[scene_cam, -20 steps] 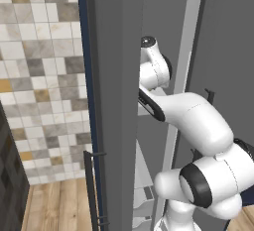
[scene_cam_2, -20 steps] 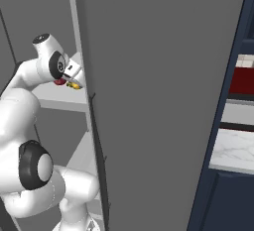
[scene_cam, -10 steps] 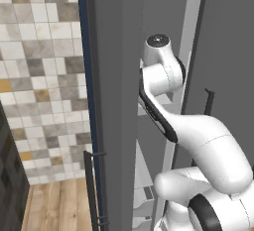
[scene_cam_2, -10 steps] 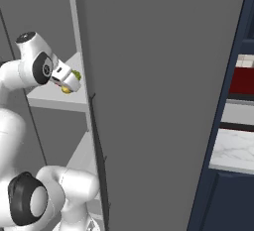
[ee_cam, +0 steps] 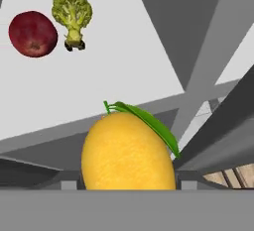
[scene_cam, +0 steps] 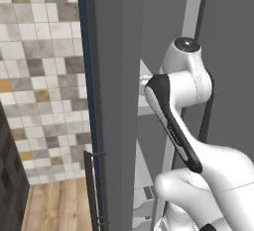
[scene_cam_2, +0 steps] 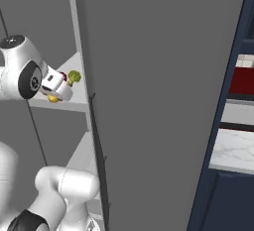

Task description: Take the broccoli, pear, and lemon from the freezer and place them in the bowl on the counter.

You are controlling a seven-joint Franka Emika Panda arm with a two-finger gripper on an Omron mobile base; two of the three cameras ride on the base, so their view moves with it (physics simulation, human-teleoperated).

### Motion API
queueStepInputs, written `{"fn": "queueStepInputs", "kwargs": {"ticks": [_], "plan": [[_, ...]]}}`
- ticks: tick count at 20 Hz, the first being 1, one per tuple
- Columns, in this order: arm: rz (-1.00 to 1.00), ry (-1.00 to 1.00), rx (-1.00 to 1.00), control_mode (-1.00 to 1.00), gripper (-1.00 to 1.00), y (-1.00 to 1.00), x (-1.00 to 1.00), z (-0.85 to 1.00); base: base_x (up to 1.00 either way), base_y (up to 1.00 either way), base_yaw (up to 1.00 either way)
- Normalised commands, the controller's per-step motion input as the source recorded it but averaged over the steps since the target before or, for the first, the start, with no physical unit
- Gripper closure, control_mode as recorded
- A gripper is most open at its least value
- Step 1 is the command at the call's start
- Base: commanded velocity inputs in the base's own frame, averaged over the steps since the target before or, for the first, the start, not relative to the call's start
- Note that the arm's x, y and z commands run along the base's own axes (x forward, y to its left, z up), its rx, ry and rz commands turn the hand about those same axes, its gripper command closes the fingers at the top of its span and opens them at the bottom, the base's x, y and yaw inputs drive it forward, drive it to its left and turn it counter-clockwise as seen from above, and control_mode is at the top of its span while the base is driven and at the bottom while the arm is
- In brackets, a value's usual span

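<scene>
The yellow lemon (ee_cam: 128, 150), with a green leaf at its end, sits large at the bottom of the hand view, and my gripper (ee_cam: 128, 184) is shut on it. In the right base view the gripper (scene_cam_2: 58, 92) hovers at the freezer shelf (scene_cam_2: 74, 61), the lemon (scene_cam_2: 52, 98) showing just under it. Farther back on that pale shelf (ee_cam: 124, 61) lie the dark red pear (ee_cam: 32, 33) and the green broccoli (ee_cam: 72, 12), side by side and apart from the gripper. The broccoli (scene_cam_2: 74, 77) also shows beside the hand. The bowl is out of view.
The grey freezer door (scene_cam_2: 163, 101) stands open on the right with its dark vertical handle (scene_cam_2: 97, 145). A strip of white marble counter (scene_cam_2: 230, 150) over navy cabinets lies beyond it. A tiled wall (scene_cam: 44, 76) and wood floor (scene_cam: 59, 205) are to the left.
The hand has drawn back from the shelf's depth toward its front edge with the lemon in it, and the arm's elbow has swung up. Pear and broccoli stay put.
</scene>
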Motion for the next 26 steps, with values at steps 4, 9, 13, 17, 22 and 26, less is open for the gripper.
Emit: {"fn": "queueStepInputs", "kwargs": {"ticks": [4, 9, 13, 17, 22, 26], "plan": [[0.16, 0.0, 0.01, -1.0, 1.0, 0.0, -0.86, 0.17, 0.0, 0.0, 0.0], [0.15, 0.0, 0.02, -1.0, 1.0, -0.19, -0.73, 0.38, 0.0, 0.0, 0.0], [0.04, 0.01, 0.0, -1.0, 1.0, -0.58, -0.71, 0.39, 0.0, 0.0, 0.0], [0.0, 0.0, 0.0, -1.0, 1.0, -0.34, -0.62, 0.24, 0.0, 0.0, 0.0], [-0.11, 0.0, -0.07, -1.0, 1.0, -0.12, -0.4, 0.02, 0.0, 0.0, 0.0], [-0.05, 0.0, -0.05, -1.0, 1.0, 0.0, -0.04, 0.12, 0.0, 0.0, 0.0]]}}
